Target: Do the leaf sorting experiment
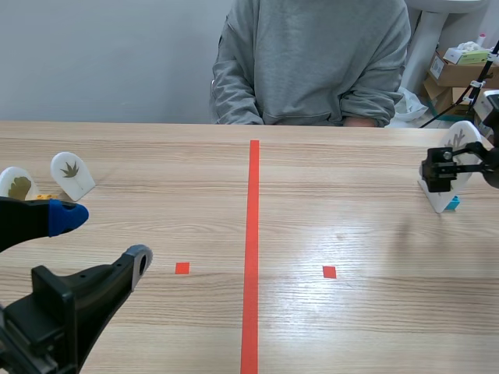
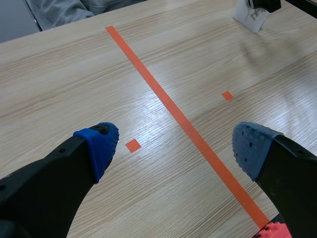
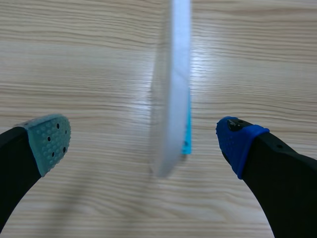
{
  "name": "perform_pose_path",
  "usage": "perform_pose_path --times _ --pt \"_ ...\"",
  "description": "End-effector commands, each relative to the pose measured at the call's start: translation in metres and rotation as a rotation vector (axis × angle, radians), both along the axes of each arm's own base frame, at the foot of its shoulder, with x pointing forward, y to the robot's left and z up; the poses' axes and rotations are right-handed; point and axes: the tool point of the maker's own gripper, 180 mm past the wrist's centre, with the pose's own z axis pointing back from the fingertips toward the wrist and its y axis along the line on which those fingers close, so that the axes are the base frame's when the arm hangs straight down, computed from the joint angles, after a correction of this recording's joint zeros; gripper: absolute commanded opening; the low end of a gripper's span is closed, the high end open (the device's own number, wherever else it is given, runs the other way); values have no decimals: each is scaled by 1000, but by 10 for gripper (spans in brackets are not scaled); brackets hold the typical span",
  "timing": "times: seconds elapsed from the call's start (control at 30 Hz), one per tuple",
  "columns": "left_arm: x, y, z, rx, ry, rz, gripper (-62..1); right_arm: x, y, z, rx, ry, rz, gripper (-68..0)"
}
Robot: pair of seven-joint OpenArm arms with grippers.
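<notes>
A white leaf card [image 1: 458, 165] stands upright on a blue base [image 1: 453, 204] at the table's far right. My right gripper [image 1: 446, 167] is open around it. In the right wrist view the card [image 3: 171, 89] is edge-on between the two pads, touching neither, and the right gripper [image 3: 143, 143] is wide open. Two more white leaf cards stand at the far left, one with a dark leaf [image 1: 72, 173] and one with a yellowish leaf [image 1: 15, 185]. My left gripper [image 1: 104, 238] hangs open and empty over the near left of the table. In its own view the left gripper [image 2: 177, 148] is above the tape marks.
A person in a grey sweater [image 1: 312, 58] sits across the table with arms folded at its far edge. Cardboard boxes [image 1: 456, 70] stand behind at the right. An orange-red tape line [image 1: 252, 249] runs down the table's middle. A small red piece [image 2: 273, 231] shows under my left gripper.
</notes>
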Motion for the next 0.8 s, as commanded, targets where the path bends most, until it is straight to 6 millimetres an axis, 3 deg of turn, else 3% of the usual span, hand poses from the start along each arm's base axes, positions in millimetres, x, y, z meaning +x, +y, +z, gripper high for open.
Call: perform_pose_path --times 0.0,0.2,0.43,0.77 --pt "2 -1 5 -16 -17 1 -112 -14 -17 8 -37 -22 -8 -71" --pt "2 -1 5 -16 -17 1 -112 -71 -1 22 -60 -82 93 -71" --pt "2 0 5 -11 -23 0 -112 -134 48 60 -83 -149 305 -71" --pt "12 21 7 89 -80 65 -112 -194 132 88 -68 -133 539 -71"
